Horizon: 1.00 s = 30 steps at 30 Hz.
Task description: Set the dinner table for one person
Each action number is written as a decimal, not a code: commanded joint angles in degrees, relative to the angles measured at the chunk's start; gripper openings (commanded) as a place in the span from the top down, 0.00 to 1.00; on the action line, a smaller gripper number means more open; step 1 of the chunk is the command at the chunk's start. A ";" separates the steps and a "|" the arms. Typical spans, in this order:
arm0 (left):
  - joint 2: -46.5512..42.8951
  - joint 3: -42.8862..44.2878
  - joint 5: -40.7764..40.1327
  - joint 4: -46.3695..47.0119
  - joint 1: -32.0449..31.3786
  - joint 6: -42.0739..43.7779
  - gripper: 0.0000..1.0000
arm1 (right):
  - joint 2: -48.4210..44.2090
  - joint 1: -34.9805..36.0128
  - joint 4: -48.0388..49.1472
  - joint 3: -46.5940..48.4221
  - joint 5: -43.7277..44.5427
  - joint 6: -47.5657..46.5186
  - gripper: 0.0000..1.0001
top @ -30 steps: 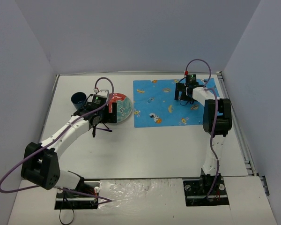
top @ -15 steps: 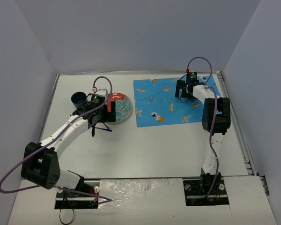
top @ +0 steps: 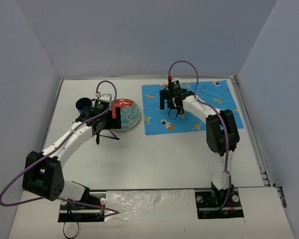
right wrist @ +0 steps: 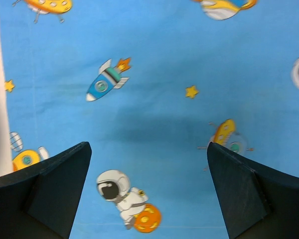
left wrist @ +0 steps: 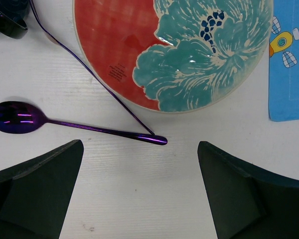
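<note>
Counter [top: 154,159] filled the middle of the top view. Your left fingers [left wrist: 35,189] were spread and empty below the plate [left wrist: 189,59] and spoon [left wrist: 15,117]; your right fingers [right wrist: 45,189], also spread, hung over the mat [right wrist: 154,99], upper centre.

plate [left wrist: 174,50] 1 | cup [left wrist: 5,22] 1 | spoon [left wrist: 20,117] 1 | thin purple utensil [left wrist: 89,74] 1 | mat [left wrist: 289,84] 1
</note>
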 commanded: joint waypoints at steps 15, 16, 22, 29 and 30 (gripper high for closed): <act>-2.14 3.04 -1.91 0.87 0.40 -0.87 0.03 | 3.87 8.53 -0.01 -1.24 9.88 10.64 0.01; -2.09 3.09 -1.94 0.75 0.40 -0.87 0.03 | 4.36 8.53 0.00 -1.15 9.92 10.86 0.01; -2.05 3.17 -2.33 0.58 0.49 -0.87 0.03 | 6.91 8.53 0.04 0.12 10.53 11.73 0.01; -1.96 3.13 -2.34 0.47 1.18 -1.00 0.03 | 10.01 8.40 0.04 3.09 11.13 11.97 0.01; -1.94 3.13 -2.25 0.47 1.30 -1.05 0.03 | 10.28 8.36 0.02 3.39 11.06 11.99 0.01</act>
